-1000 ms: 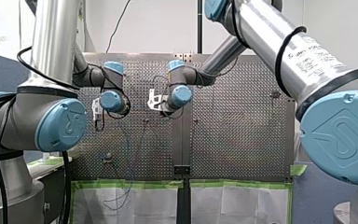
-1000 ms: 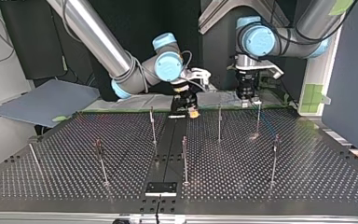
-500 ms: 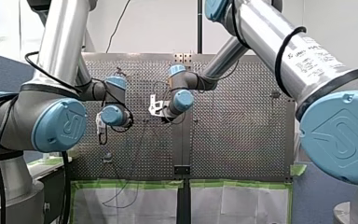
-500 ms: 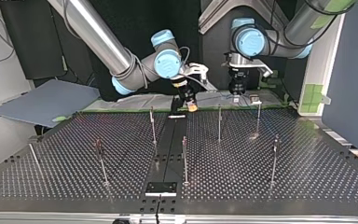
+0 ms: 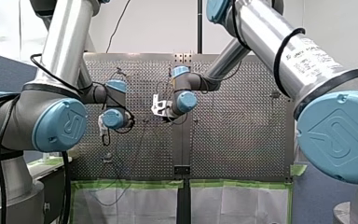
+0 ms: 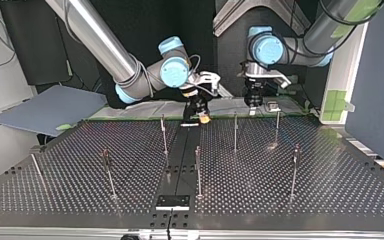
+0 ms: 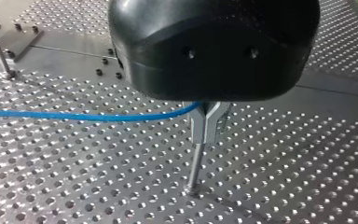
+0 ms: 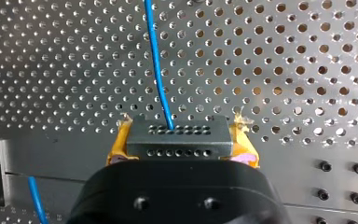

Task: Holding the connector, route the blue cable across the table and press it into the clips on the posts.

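Observation:
My right gripper (image 8: 179, 137) has yellow pads (image 8: 116, 144) and is shut on the black connector (image 8: 177, 135). The blue cable (image 8: 157, 60) leaves the connector ahead of it over the perforated table (image 8: 284, 70). In the top view my right gripper (image 6: 203, 116) hangs over the table's far edge at the middle. My left gripper (image 6: 253, 103) is a little to its right, beside a clip post (image 6: 277, 125). Its black housing (image 7: 214, 51) leaves its shut grey fingers in view. The cable (image 7: 84, 115) runs in under the housing to these fingers, with a post beyond them. Whether the gripper holds it is hidden.
Several thin clip posts stand across the table, among them a left-of-centre one (image 6: 164, 132), a central one (image 6: 197, 170) and a right one (image 6: 294, 170). A black plate (image 6: 172, 201) lies at the top view's near edge. Green-taped white sheets (image 5: 135, 200) hang off the front view's near edge.
My left gripper has lifted off the top view's right post and moved left, staying shut. My right arm has shifted slightly with the connector still held.

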Motion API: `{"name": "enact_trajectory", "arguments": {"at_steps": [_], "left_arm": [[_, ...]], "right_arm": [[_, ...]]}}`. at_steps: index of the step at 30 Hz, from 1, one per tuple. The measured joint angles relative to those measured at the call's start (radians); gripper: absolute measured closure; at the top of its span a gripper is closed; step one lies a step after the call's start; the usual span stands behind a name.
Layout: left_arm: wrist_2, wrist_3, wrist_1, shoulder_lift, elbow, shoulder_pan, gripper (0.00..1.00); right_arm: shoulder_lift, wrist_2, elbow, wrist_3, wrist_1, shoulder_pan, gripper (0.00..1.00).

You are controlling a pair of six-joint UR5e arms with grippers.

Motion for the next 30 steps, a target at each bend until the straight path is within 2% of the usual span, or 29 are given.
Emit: {"name": "enact_trajectory", "arguments": {"at_steps": [9, 14, 20, 30], "left_arm": [[0.022, -0.021, -0.003, -0.007, 0.010, 0.021, 1.00], [0.035, -0.028, 0.001, -0.042, 0.012, 0.026, 1.00], [0.040, -0.043, 0.041, -0.083, 0.018, 0.028, 1.00], [0.043, -0.044, 0.039, -0.089, 0.069, 0.035, 1.00]], "right_arm": [[0.019, -0.006, 0.000, 0.003, -0.010, -0.008, 1.00], [0.020, -0.007, 0.000, 0.004, -0.014, -0.015, 1.00], [0.021, -0.008, -0.001, 0.005, -0.019, -0.028, 1.00], [0.022, -0.010, -0.001, 0.012, -0.050, -0.046, 1.00]]}}
